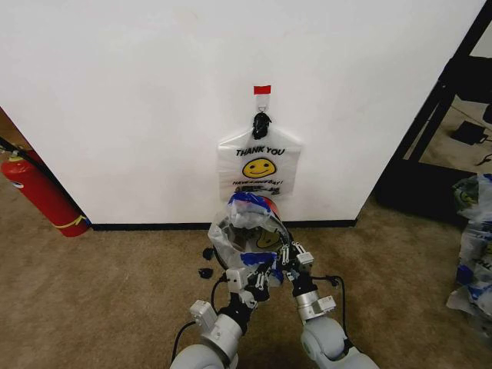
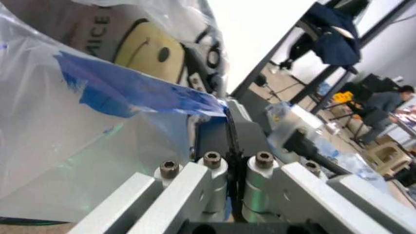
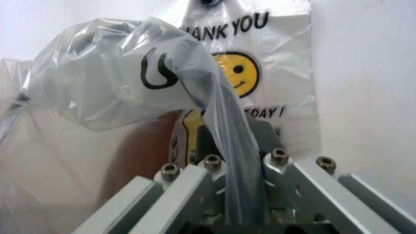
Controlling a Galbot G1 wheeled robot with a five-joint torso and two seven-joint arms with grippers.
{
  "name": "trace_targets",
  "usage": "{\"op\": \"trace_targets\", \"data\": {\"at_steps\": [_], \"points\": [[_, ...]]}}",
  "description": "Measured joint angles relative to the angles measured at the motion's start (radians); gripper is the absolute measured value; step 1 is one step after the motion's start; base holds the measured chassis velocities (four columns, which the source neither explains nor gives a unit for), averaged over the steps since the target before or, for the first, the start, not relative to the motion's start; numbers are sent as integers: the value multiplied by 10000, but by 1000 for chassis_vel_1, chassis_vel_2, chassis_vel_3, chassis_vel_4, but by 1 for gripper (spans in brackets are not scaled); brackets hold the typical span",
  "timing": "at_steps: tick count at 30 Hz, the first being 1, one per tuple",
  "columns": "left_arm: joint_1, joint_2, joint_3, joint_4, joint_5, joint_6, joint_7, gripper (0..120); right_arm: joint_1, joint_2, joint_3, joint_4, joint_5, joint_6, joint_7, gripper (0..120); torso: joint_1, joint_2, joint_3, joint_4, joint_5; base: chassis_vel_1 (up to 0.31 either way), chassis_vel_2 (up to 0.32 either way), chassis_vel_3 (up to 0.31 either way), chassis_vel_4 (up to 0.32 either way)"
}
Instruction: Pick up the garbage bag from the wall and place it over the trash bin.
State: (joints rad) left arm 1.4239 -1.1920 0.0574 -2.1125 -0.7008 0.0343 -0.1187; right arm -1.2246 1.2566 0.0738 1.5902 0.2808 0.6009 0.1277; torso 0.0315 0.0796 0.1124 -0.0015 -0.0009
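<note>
The garbage bag (image 1: pixel 244 229), thin translucent plastic with blue patches, is bunched low in front of the wall (image 1: pixel 138 100), over the trash bin. The bin is almost wholly hidden; a dark curved rim (image 1: pixel 280 228) shows at the bag's right side. My left gripper (image 1: pixel 257 275) is shut on a blue-patched piece of the bag (image 2: pixel 149 92), seen close in the left wrist view with the gripper (image 2: pixel 229 122) pinching it. My right gripper (image 1: pixel 290 256) is shut on a twisted strip of the plastic (image 3: pixel 227 126), which runs between its fingers (image 3: pixel 231 146).
A second flat "THANK YOU" smiley bag (image 1: pixel 259 171) hangs by black-knotted handles from the hook under red tape (image 1: pixel 262 90). A red fire extinguisher (image 1: pixel 42 196) leans at the left. A black rack (image 1: pixel 438 100) and plastic bags (image 1: pixel 473 246) stand on the right. Small black bits (image 1: pixel 205 271) lie on the carpet.
</note>
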Motion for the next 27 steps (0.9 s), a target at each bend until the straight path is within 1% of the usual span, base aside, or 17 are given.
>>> {"op": "trace_targets", "data": {"at_steps": [1, 4, 7, 9, 12, 15, 17, 18, 21, 27], "points": [[0, 0, 0, 0, 0, 0, 0, 0, 0, 0, 0, 0, 0, 0, 0, 1, 0, 0, 0, 0, 0, 0, 0, 0, 0], [55, 128, -41, 106, 58, -184, 592, 0, 40, -24, -4, 73, 182, -72, 13, 1, 0, 0, 0, 0, 0, 0, 0, 0, 0], [183, 351, -101, 323, 333, -520, 1200, 0, 80, -125, -42, 352, 818, -353, 44, 1, 0, 0, 0, 0, -1, 0, 0, 0, 0], [201, 386, -105, 358, 382, -571, 1263, 0, 85, -139, -51, 391, 922, -400, 56, 1, 0, 0, 0, 0, -1, 0, 0, 0, 0], [308, 612, -184, 644, 848, -1038, 1681, 0, 109, -391, -157, 912, 2257, -1002, 220, 1, 0, 0, 0, 1, 1, 0, 0, 0, 0], [321, 766, -320, 830, 1025, -1275, 1763, 0, 106, -688, -151, 1335, 3195, -1501, 349, 1, 0, 0, 0, 0, 0, 0, 0, 0, 0], [317, 790, -356, 860, 1033, -1301, 1763, 0, 97, -756, -141, 1428, 3379, -1606, 370, 1, 0, 0, 0, 0, 1, 0, 0, 0, 0], [280, 847, -441, 932, 1037, -1374, 1738, 0, 61, -947, -97, 1698, 3847, -1880, 394, 1, 0, 0, 0, 1, 1, 0, 0, 0, 0], [173, 887, -599, 1019, 1015, -1449, 1611, 0, -42, -1251, 3, 2176, 4494, -2338, 448, 1, 0, 0, 0, -1, 0, 0, 0, 0, 0], [148, 860, -629, 1057, 1011, -1455, 1571, 0, -34, -1379, 134, 2534, 4992, -2537, 624, 1, 0, 0, 0, -1, 2, 0, 0, 0, 0]]}}
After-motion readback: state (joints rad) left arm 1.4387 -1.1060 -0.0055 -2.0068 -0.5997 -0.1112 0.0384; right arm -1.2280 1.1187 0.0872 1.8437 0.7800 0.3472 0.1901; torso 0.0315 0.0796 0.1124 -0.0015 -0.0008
